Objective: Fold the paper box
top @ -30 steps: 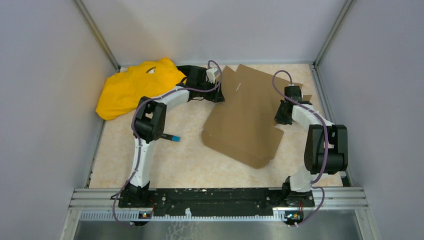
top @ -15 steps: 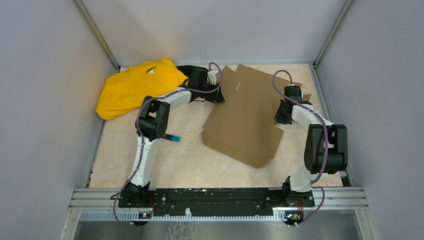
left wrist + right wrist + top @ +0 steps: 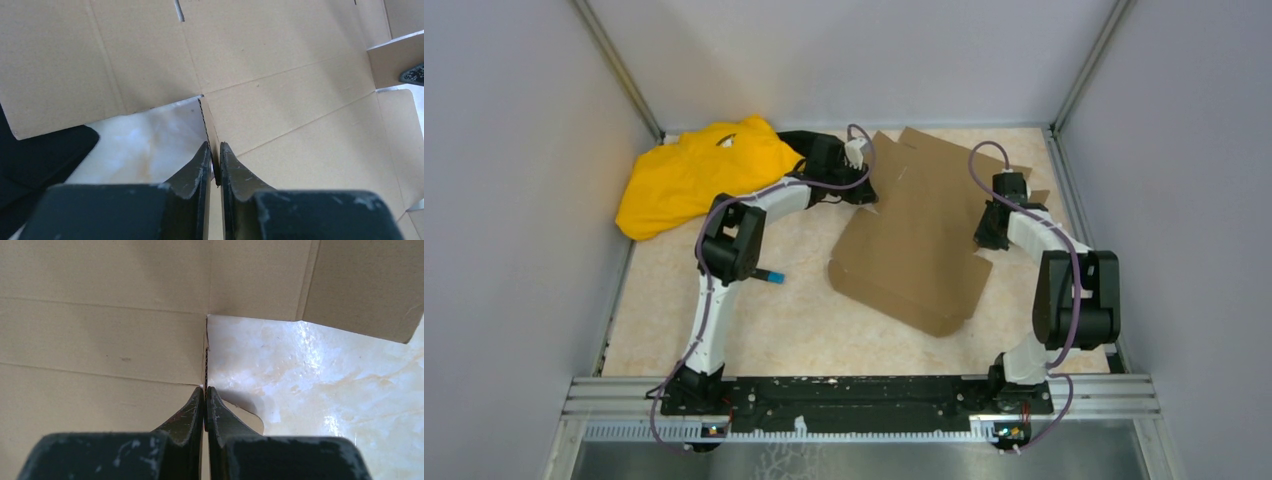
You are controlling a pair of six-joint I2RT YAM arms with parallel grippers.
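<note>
The left gripper (image 3: 214,148) pinched a raised edge of the box (image 3: 280,65) between its fingertips; the right gripper (image 3: 205,390) likewise pinched another edge.

- Top external view: fixed high above and behind the base rail (image 3: 854,392), facing down and forward; distant, it takes in the whole table (image 3: 794,320) and the paper box (image 3: 914,250)
- Left wrist view: mounted just behind the left gripper (image 3: 215,146), looking along its fingers; very close to the box's left edge
- Right wrist view: mounted likewise behind the right gripper (image 3: 205,389); very close to the box's right edge
- Shared: all three views show the cardboard and marbled tabletop; the two wrist views cover opposite sides
</note>
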